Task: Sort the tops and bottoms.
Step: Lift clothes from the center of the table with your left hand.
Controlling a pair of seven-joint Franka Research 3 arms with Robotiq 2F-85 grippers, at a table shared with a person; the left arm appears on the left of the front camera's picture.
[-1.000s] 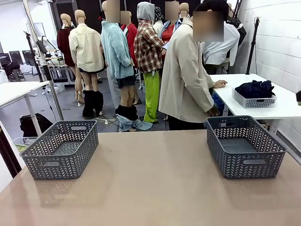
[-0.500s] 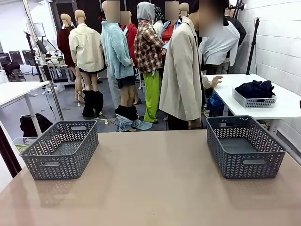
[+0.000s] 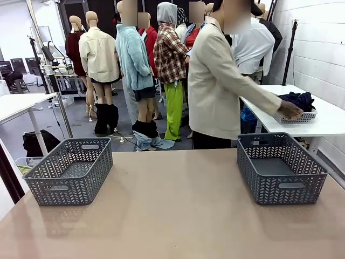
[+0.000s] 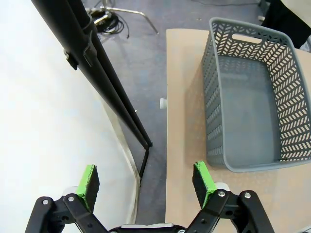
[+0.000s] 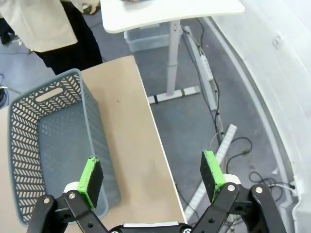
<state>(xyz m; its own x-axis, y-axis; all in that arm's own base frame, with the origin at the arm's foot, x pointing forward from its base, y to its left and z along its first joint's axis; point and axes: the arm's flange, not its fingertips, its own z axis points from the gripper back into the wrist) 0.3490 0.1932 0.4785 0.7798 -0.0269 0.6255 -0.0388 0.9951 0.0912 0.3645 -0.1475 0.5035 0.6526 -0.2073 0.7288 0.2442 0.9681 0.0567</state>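
Observation:
A pile of dark navy garments [image 3: 298, 99] lies in a small white basket [image 3: 304, 116] on the white side table [image 3: 329, 125] at the far right. A person in a beige blazer [image 3: 215, 86] leans over it, one hand [image 3: 291, 110] resting on the pile. In the left wrist view my left gripper [image 4: 146, 182] hangs open over the table's left edge, beside a grey basket [image 4: 212, 92], with nothing between its pads. The right wrist view shows my right gripper [image 5: 151, 177] open above the table's right edge, next to the other grey basket [image 5: 92, 121].
Two grey baskets stand on the beige table [image 3: 172, 216], one at the left [image 3: 70, 186] and one at the right [image 3: 280, 186]. A black stand leg [image 4: 112, 92] slants off the left edge. Cables [image 5: 233, 145] lie on the floor to the right.
The person has turned towards the side table and stretched an arm out, so that a hand now rests on the dark garments. Both grey baskets stay where they were.

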